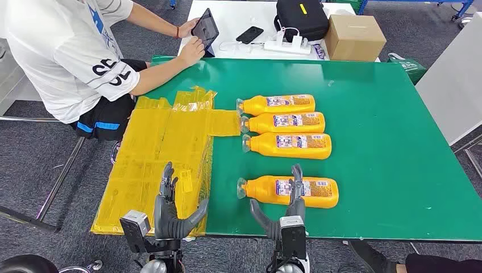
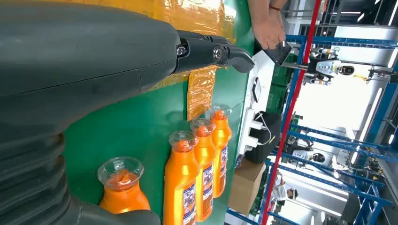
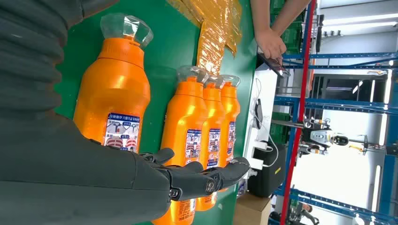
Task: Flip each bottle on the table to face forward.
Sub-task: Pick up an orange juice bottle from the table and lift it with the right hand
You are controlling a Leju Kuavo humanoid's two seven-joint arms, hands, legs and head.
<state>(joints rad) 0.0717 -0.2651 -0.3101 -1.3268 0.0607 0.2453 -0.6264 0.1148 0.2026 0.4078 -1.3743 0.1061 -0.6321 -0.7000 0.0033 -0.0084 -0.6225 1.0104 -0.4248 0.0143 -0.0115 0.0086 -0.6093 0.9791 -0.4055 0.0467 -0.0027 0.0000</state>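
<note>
Lying on their sides on the green table [image 1: 386,142]: four orange bottles, clear caps toward frame left, labels up. Three sit as a tight stack mid-frame in the head view: top bottle [image 1: 277,104], middle bottle [image 1: 284,122], lower bottle [image 1: 288,145], each just beside the next. The fourth bottle [image 1: 289,190] is apart from them, lower centre, near the table's front edge.

Right hand [image 1: 286,211] at bottom centre, fingers spread and extended, thumb out to frame left. Holding nothing; fingertips overlap the fourth bottle's label in the head view, and the right wrist view shows the fingers [image 3: 206,180] stretched across that bottle with no grip.

Left hand [image 1: 170,207] at lower left, also spread open and empty, over the yellow plastic sheet [image 1: 159,159] that lies on the table's left end. Left wrist view shows its dark fingers [image 2: 211,51] straight, nothing in them.

Upper left: a seated person [image 1: 68,51] in a white shirt tapping a tablet [image 1: 206,29]. Top of frame, on a white table [image 1: 227,23]: phone [image 1: 249,34], power strip [image 1: 287,42], black bag [image 1: 301,18], cardboard box [image 1: 355,37].
</note>
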